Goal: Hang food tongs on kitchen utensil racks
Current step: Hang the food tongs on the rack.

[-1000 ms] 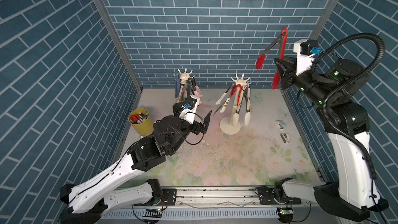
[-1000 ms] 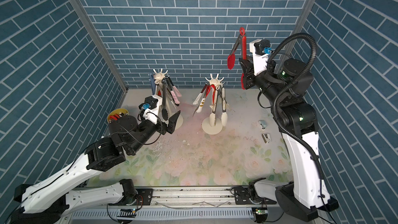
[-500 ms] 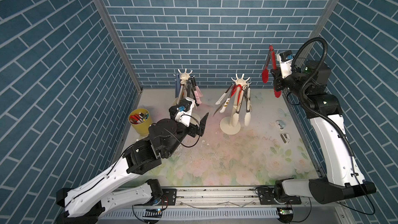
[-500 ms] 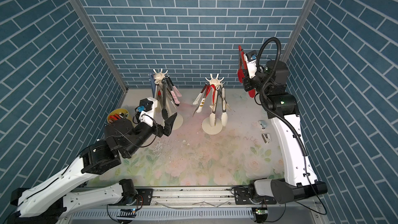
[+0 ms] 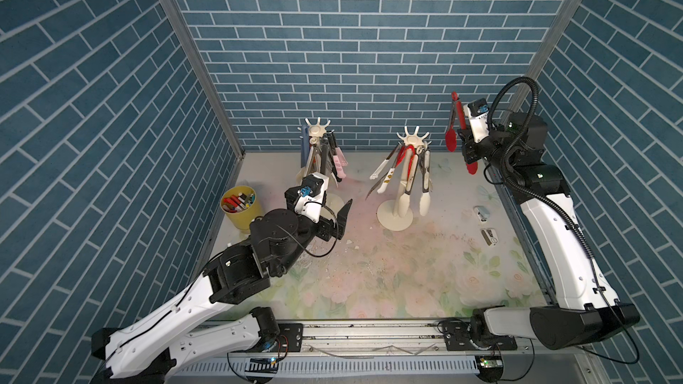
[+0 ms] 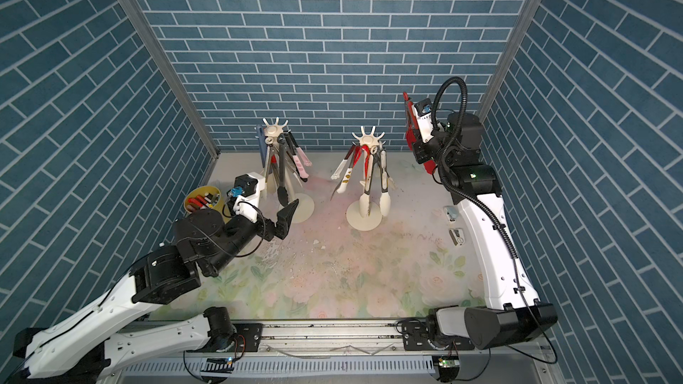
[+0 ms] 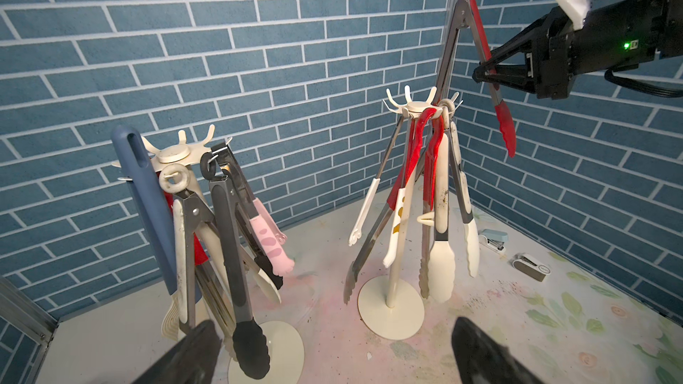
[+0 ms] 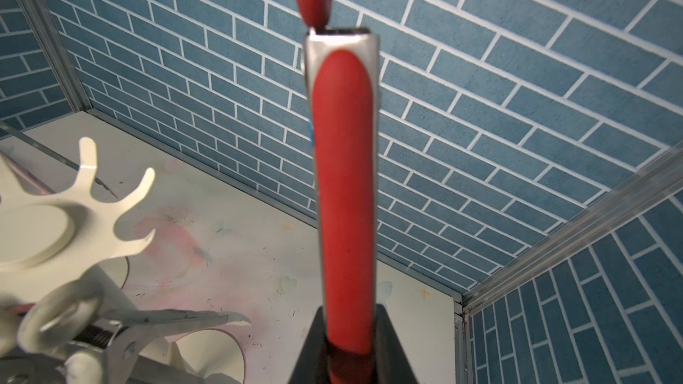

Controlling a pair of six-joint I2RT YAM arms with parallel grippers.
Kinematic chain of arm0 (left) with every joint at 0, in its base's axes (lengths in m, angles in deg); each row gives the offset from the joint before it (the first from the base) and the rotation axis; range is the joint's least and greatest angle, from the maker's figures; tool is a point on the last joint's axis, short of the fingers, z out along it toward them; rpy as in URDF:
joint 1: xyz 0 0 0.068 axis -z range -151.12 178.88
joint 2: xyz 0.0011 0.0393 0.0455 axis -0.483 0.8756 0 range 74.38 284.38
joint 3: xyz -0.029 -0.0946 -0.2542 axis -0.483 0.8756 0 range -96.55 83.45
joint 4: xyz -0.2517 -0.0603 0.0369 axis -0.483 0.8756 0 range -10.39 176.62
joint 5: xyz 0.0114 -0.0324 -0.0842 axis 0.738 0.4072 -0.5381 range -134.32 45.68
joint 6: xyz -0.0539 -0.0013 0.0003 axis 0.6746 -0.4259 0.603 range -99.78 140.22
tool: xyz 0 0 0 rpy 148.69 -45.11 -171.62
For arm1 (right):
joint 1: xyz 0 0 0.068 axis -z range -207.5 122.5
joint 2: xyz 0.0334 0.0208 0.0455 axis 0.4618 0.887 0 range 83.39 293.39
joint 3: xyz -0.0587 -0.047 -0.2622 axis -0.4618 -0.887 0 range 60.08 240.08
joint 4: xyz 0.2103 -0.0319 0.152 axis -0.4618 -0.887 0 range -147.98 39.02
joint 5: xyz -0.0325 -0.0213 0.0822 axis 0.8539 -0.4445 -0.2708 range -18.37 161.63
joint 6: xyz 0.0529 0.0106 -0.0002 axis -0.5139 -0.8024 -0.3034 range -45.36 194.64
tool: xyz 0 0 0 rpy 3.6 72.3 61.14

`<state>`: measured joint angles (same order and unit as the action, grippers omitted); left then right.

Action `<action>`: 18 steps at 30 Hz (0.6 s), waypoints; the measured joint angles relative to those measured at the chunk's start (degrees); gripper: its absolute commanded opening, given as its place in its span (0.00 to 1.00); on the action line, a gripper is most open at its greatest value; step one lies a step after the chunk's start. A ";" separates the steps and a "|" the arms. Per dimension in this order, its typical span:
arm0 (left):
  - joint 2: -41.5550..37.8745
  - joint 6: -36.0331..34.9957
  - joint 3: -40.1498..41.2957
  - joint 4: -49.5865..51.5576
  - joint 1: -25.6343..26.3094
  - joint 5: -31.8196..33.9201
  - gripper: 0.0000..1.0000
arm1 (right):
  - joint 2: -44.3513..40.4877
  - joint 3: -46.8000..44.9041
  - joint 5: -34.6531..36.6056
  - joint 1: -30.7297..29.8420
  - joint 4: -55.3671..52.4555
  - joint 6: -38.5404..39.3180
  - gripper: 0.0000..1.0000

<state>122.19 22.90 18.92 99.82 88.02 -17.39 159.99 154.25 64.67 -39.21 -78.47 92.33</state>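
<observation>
Red tongs (image 5: pixel 457 116) held upright beside a rack (image 5: pixel 391 220)
Nearest, the left gripper (image 5: pixel 340 217) is seen spread and empty. Farther back, the tongs are clamped in the right gripper (image 7: pixel 484 72) (ring end up), long axis vertical; the rack's hook crown (image 5: pixel 413 139) lies alongside, below that ring.

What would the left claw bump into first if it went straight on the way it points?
Probably the rack nearer the right arm, at its upper part, or the cream tongs dangling from it; depth is hard to judge.
</observation>
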 measured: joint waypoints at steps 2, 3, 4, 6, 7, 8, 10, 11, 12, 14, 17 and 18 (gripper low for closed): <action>-0.57 0.26 0.33 0.57 0.00 0.02 0.99 | -0.07 -0.63 -0.28 0.04 0.15 0.26 0.00; -0.87 0.44 0.46 1.01 -0.02 0.04 0.99 | -0.15 -1.05 -0.48 0.04 0.33 0.33 0.00; -1.09 0.57 0.61 1.22 0.00 0.09 0.99 | -0.24 -1.42 -0.63 0.04 0.50 0.37 0.00; -1.66 0.85 0.87 1.99 0.00 0.24 0.99 | -0.66 -2.40 -1.22 0.04 0.85 0.37 0.00; -1.88 1.01 1.01 2.21 0.00 0.26 0.99 | -0.83 -2.82 -1.46 0.04 1.01 0.35 0.00; -2.21 1.16 1.22 2.38 0.00 0.35 0.99 | -1.11 -3.34 -1.86 0.04 1.14 0.35 0.00; -2.73 1.44 1.62 2.93 -0.02 0.48 0.99 | -1.57 -4.31 -2.71 0.07 1.36 0.35 0.00; -2.89 1.51 1.75 3.17 -0.02 0.48 0.99 | -1.75 -4.68 -3.17 0.07 1.40 0.35 0.00; -3.13 1.64 1.90 3.32 0.00 0.48 0.99 | -1.95 -5.20 -3.69 0.04 1.53 0.35 0.00; -3.45 1.81 2.16 3.56 0.00 0.52 0.99 | -2.40 -6.40 -4.61 0.07 1.88 0.35 0.00; -3.85 2.03 2.36 4.22 0.00 0.74 0.99 | -3.02 -8.39 -5.68 0.07 2.25 0.35 0.00; -3.96 2.08 2.36 4.42 0.00 0.90 0.99 | -3.10 -8.98 -6.12 0.07 2.23 0.35 0.00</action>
<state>118.24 24.97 21.28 104.24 88.02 -16.49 156.88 145.27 58.55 -39.14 -76.24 92.68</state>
